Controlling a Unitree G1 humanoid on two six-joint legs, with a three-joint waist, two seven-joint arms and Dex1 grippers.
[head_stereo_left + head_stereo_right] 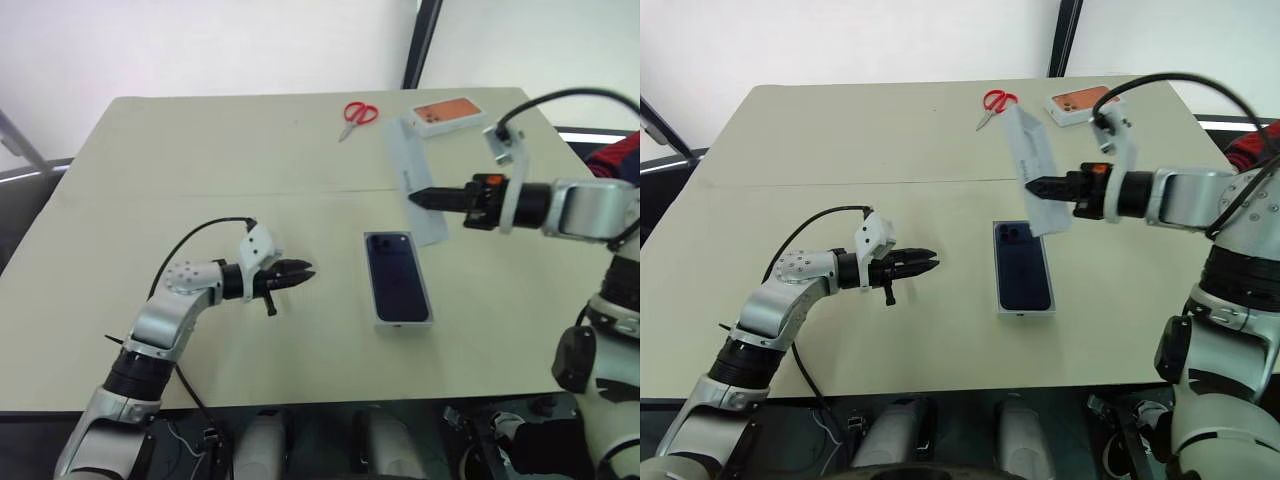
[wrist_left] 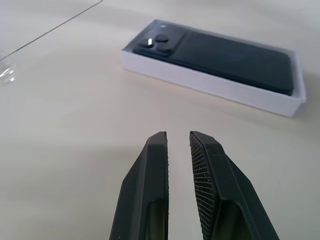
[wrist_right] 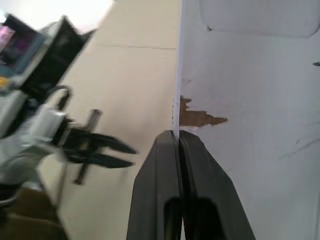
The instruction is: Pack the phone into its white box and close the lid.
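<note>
Right end effector (image 3: 178,137) pinching the lid (image 3: 250,100) wall, left end effector (image 3: 127,155) beyond

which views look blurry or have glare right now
Right wrist view: the left gripper in the background is blurred, and a washed-out patch sits at the top edge. Left wrist view: the black fingers are sharp, while the dark navy-blue phone in its shallow white box is slightly soft, with small glints on the lenses.
</note>
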